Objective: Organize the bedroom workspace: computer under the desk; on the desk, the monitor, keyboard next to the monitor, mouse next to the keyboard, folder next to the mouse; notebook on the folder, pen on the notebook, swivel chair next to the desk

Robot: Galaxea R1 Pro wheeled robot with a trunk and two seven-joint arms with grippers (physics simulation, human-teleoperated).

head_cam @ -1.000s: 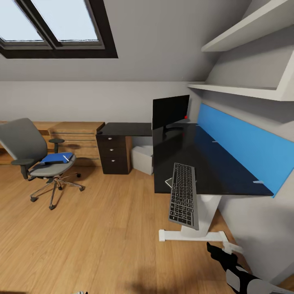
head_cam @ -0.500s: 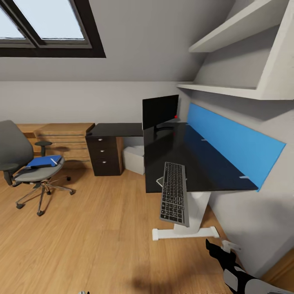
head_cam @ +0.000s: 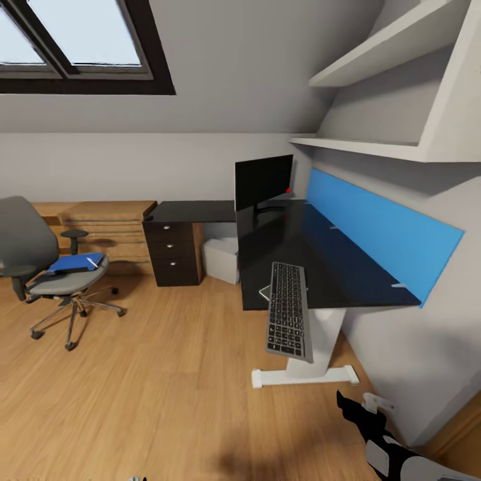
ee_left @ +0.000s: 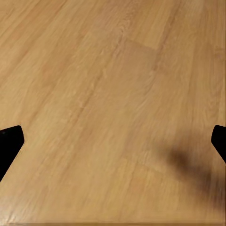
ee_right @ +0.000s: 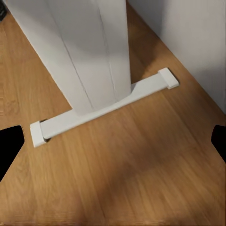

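We are seeing the keyboard (head_cam: 288,311) overhanging the counter (head_cam: 314,257) front edge, long axis running toward the monitor (head_cam: 263,180). Folder (head_cam: 75,262) is lying on the swivel chair (head_cam: 47,264). Both hands (ee_left: 113,141) (ee_right: 113,141) are spread, released.

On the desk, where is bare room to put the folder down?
The desk is bare along its middle, between the monitor at the far end and the keyboard at the near edge, beside the blue panel. The near corner is crowded: the keyboard overhangs there, over a small pale thing.
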